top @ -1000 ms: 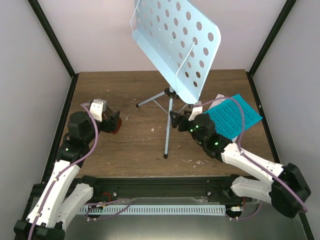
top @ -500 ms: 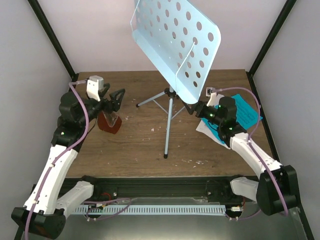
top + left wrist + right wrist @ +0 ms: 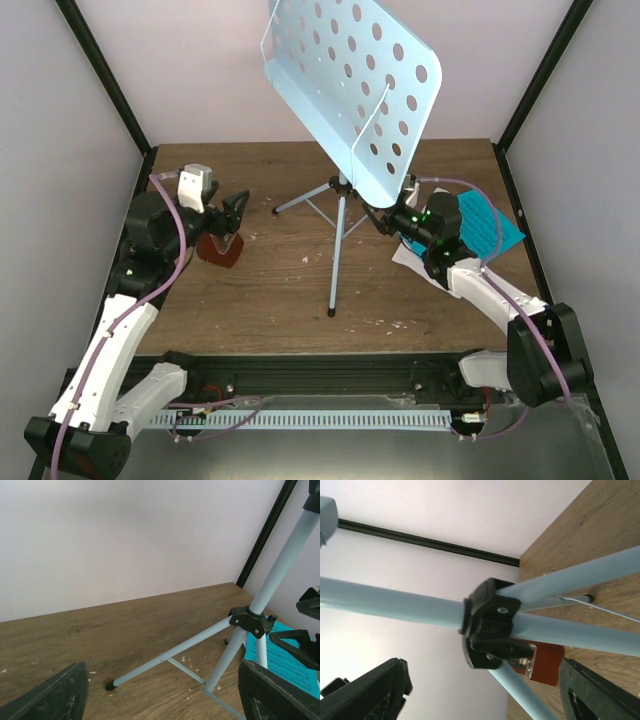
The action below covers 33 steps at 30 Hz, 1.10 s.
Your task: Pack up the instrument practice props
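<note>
The pale blue perforated music stand (image 3: 350,85) stands on its thin tripod (image 3: 338,235) mid-table. The tripod's black hub shows in the left wrist view (image 3: 251,621) and close up in the right wrist view (image 3: 490,622). The red-brown metronome (image 3: 218,250) sits on the table at the left, also in the right wrist view (image 3: 542,666) behind the hub. Blue and white sheet-music pages (image 3: 485,225) lie at the right. My left gripper (image 3: 236,213) is open and empty above the metronome. My right gripper (image 3: 384,218) is open and empty, just right of the hub.
The wooden table (image 3: 290,290) is boxed in by pale walls and black corner posts (image 3: 105,80). The tripod legs (image 3: 165,655) spread across the middle. Small pale crumbs lie scattered on the wood. The arm bases stand along the near edge.
My left gripper rose higher over the metronome, staying open. My right gripper rose slightly and turned near the tripod pole, now facing the hub.
</note>
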Each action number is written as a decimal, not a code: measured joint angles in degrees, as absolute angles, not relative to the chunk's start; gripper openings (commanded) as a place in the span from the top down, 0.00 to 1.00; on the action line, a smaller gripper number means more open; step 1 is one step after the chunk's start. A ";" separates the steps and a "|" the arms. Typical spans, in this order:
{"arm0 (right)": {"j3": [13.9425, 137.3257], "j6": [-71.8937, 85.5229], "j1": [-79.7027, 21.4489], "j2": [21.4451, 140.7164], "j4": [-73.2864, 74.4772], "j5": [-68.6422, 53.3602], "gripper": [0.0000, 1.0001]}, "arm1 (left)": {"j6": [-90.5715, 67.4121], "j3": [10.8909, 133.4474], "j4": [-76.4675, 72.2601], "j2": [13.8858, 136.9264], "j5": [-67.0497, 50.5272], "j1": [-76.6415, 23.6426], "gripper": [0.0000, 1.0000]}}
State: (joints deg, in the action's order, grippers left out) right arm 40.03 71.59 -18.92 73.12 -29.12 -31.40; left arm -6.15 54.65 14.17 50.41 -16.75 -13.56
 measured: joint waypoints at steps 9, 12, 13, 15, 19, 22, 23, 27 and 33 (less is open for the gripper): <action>42.48 79.70 -19.16 76.97 -30.89 -31.27 0.26 | -6.02 54.65 14.22 50.41 -16.82 -14.20 0.18; 42.50 80.77 -19.33 77.32 -30.85 -31.22 0.29 | -5.96 54.65 14.22 50.39 -16.82 -14.28 0.18; 42.52 80.97 -19.35 77.38 -30.83 -31.24 0.31 | -5.93 54.65 14.20 50.39 -16.82 -14.31 0.18; 42.63 81.17 -19.38 77.54 -30.85 -31.22 0.38 | -5.93 54.65 14.22 50.39 -16.82 -14.33 0.18; 43.07 81.71 -19.88 77.97 -30.83 -31.11 0.48 | -5.91 54.63 14.22 50.37 -16.82 -14.68 0.18; 43.18 82.06 -20.34 78.06 -30.92 -31.00 0.56 | -5.89 54.63 14.22 50.30 -16.82 -14.74 0.18; 43.18 82.08 -20.40 78.06 -30.85 -30.92 0.57 | -5.89 54.63 14.22 50.26 -16.82 -14.74 0.18; 43.16 82.26 -20.47 78.15 -30.33 -30.79 0.65 | -5.87 54.63 14.22 50.04 -16.82 -14.79 0.18; 43.16 82.35 -20.67 78.15 -30.28 -30.55 0.71 | -5.80 54.63 14.22 49.95 -16.82 -14.92 0.18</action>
